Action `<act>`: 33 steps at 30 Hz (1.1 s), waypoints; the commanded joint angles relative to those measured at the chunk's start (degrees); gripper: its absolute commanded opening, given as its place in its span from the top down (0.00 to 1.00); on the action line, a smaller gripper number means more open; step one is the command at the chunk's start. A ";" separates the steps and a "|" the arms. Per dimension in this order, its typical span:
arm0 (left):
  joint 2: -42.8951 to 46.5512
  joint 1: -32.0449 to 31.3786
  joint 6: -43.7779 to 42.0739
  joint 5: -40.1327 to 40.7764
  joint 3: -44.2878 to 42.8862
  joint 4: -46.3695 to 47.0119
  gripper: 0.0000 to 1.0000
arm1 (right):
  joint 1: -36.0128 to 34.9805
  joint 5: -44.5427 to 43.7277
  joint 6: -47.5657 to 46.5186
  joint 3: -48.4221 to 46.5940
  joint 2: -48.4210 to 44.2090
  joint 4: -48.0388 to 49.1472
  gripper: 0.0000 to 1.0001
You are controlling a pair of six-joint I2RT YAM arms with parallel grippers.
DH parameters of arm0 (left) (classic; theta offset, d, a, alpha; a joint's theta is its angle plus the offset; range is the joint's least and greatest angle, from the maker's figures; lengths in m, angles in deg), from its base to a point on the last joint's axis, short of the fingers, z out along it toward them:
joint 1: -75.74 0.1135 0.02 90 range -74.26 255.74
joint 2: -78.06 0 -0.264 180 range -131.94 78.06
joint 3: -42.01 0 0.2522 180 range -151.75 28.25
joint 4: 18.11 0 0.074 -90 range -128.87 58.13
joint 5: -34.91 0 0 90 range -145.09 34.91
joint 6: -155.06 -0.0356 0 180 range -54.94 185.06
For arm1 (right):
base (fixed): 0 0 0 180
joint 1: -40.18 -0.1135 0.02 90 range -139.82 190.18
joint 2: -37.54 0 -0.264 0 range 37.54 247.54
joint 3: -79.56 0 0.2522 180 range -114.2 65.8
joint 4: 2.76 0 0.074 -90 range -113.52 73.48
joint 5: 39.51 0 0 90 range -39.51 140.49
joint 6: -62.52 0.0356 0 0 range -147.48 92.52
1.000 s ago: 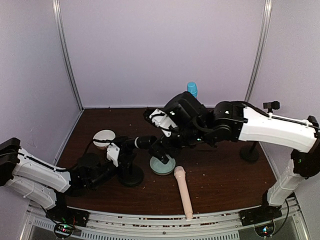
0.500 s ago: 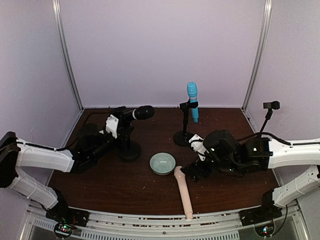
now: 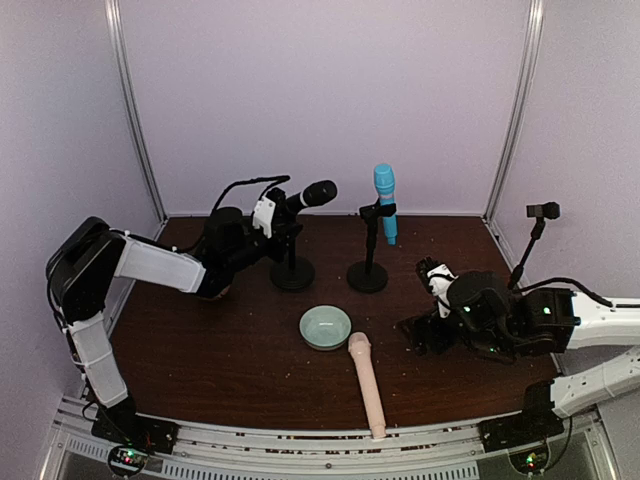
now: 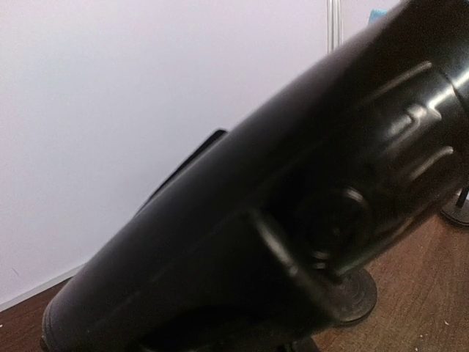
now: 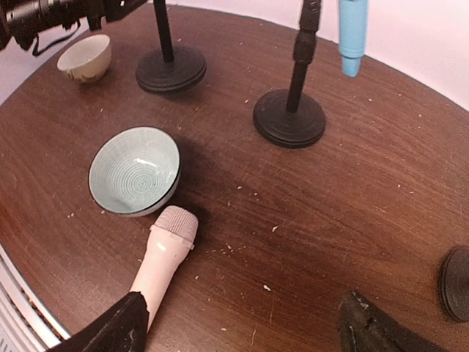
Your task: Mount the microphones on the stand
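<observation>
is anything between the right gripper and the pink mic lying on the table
Nothing visible does. The pale pink stick microphone lies just ahead of the right gripper; the pale green bowl sits beyond its head, not between.

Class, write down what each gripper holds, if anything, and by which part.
The left gripper is shut on the black microphone's stand, gripping its upper part just below the microphone. The right gripper is open and holds nothing.

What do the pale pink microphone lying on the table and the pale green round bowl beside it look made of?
Pale pink microphone: probably plastic, smooth and matte; even colour, no glare, finely textured head. Pale green round bowl: likely glazed ceramic; concentric ridges inside, slight sheen.
</observation>
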 commanded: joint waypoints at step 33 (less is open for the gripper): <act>2.27 -1.53 24.04 -0.32 22.40 24.52 0.37 | 39.20 -18.47 -4.01 0.78 -26.05 -4.14 0.36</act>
